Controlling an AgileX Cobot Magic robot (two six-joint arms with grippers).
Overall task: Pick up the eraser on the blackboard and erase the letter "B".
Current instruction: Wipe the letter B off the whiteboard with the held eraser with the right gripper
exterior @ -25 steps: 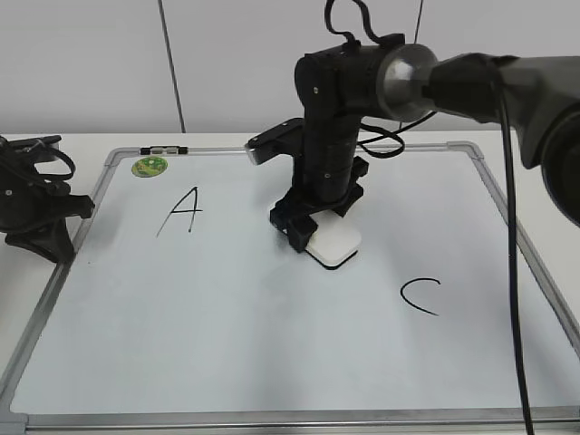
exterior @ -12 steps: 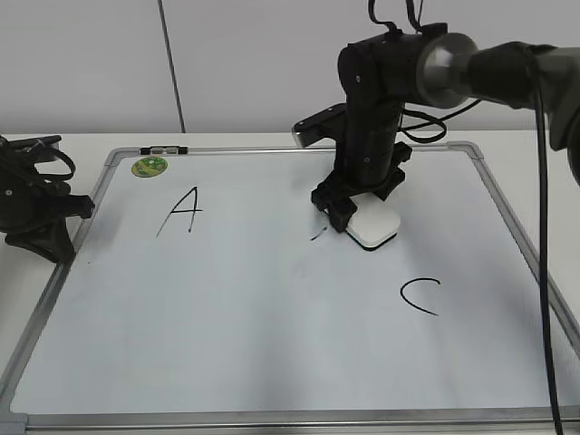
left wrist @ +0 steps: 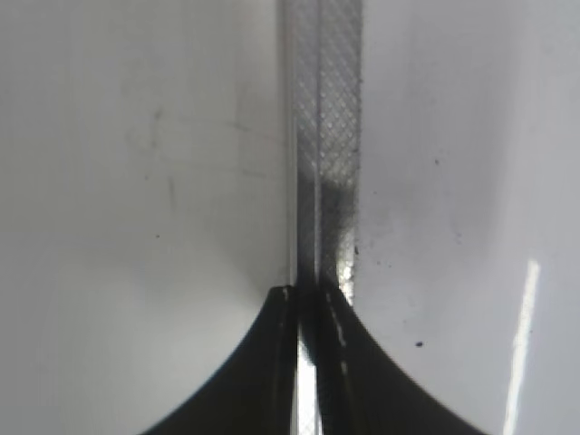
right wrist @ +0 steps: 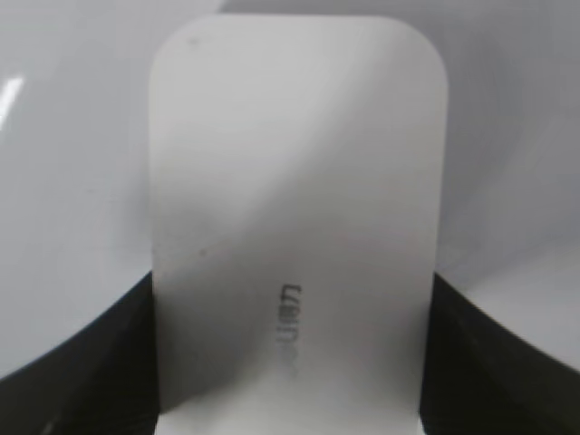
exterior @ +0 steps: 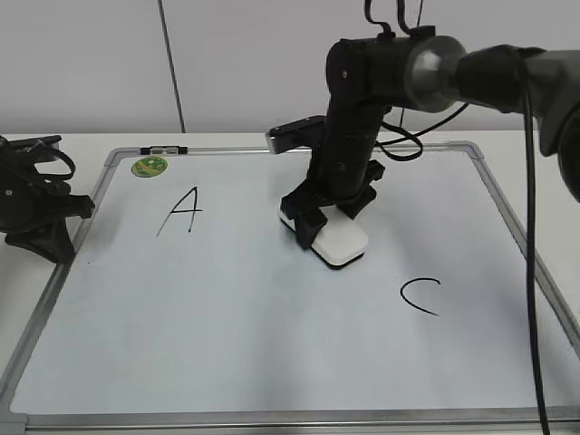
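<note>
The whiteboard [exterior: 227, 317] lies flat on the table. My right gripper [exterior: 331, 224] is shut on the white eraser [exterior: 342, 243] and presses it flat on the board's middle, between the black "A" [exterior: 184, 210] and the black "C" [exterior: 420, 296]. In the right wrist view the eraser [right wrist: 299, 208] fills the space between the black fingers [right wrist: 82, 362], grey lettering up. No letter "B" shows; the spot under the eraser is hidden. My left gripper [exterior: 56, 243] rests shut at the board's left frame, jaws together over the metal frame [left wrist: 326, 136].
A round green sticker [exterior: 149, 166] sits at the board's far left corner, with a small clip [exterior: 164, 149] on the frame beside it. The right arm's cables [exterior: 535, 299] hang over the board's right side. A white wall stands behind the table.
The right gripper swept the eraser right and away, then back left and nearer. A small black mark seen half a second ago no longer shows. The left arm has not moved.
</note>
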